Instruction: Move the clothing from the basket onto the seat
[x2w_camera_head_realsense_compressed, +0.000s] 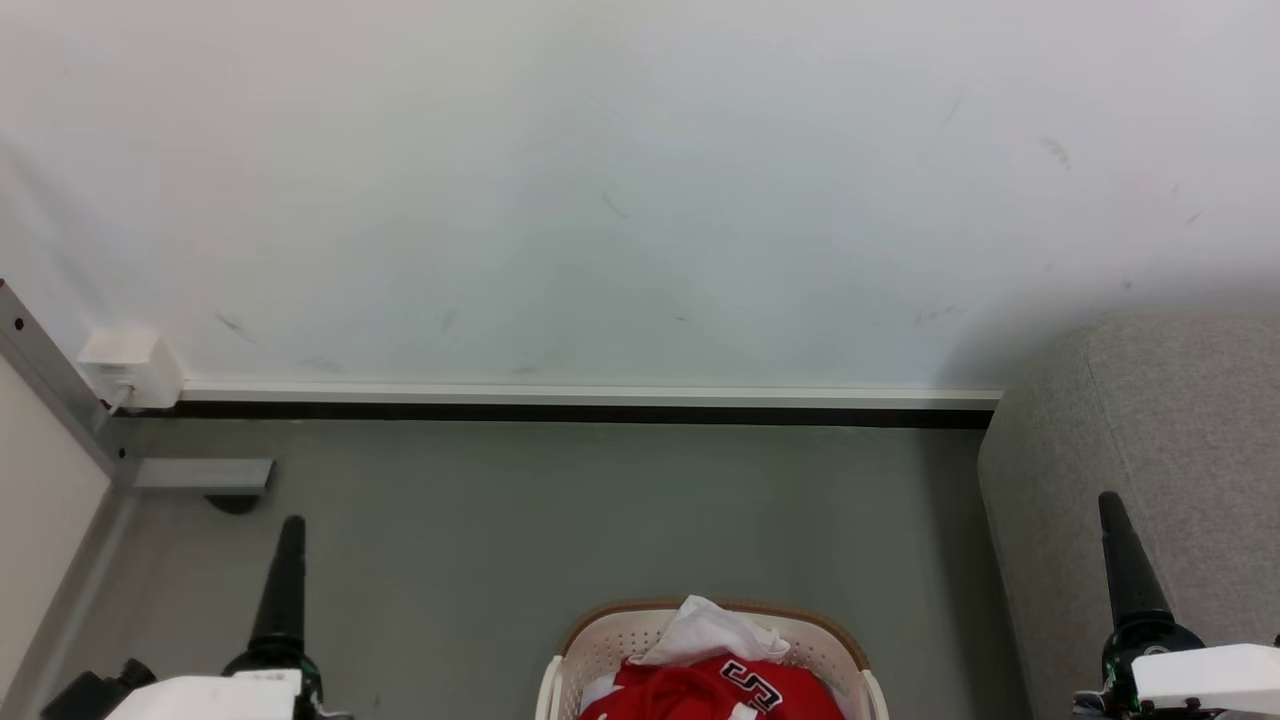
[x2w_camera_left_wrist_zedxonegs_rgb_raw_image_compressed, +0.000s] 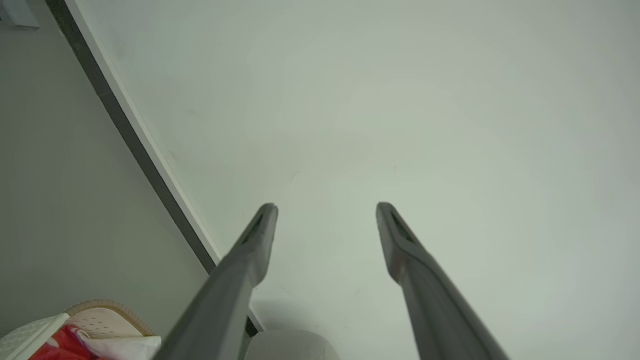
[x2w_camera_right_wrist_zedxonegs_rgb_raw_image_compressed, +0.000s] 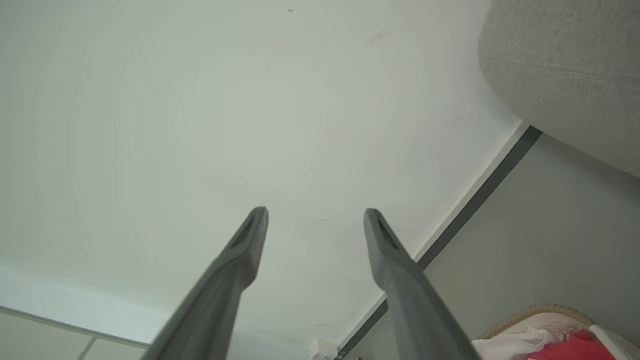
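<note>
The cream basket (x2w_camera_head_realsense_compressed: 600, 640) with its tan rim stands on the floor at the bottom centre. In it lies the red clothing (x2w_camera_head_realsense_compressed: 700, 690) with black-and-white letters, and a white cloth (x2w_camera_head_realsense_compressed: 710, 630) lies on top. The grey seat (x2w_camera_head_realsense_compressed: 1150, 450) rises at the right. My left gripper (x2w_camera_head_realsense_compressed: 292, 525) is at the lower left, left of the basket. My right gripper (x2w_camera_head_realsense_compressed: 1110, 500) is at the lower right, in front of the seat. In the wrist views the left gripper (x2w_camera_left_wrist_zedxonegs_rgb_raw_image_compressed: 326, 207) and the right gripper (x2w_camera_right_wrist_zedxonegs_rgb_raw_image_compressed: 316, 213) stand open and hold nothing. The left wrist view shows the basket (x2w_camera_left_wrist_zedxonegs_rgb_raw_image_compressed: 105, 307), the right wrist view the seat (x2w_camera_right_wrist_zedxonegs_rgb_raw_image_compressed: 565, 65).
A white wall with a dark baseboard (x2w_camera_head_realsense_compressed: 580, 410) closes the far side. A white socket box (x2w_camera_head_realsense_compressed: 130, 368) sits low on the wall at the left, beside a grey metal frame (x2w_camera_head_realsense_compressed: 60, 390) and its foot (x2w_camera_head_realsense_compressed: 200, 475). Grey floor (x2w_camera_head_realsense_compressed: 600, 500) spreads between the wall and the basket.
</note>
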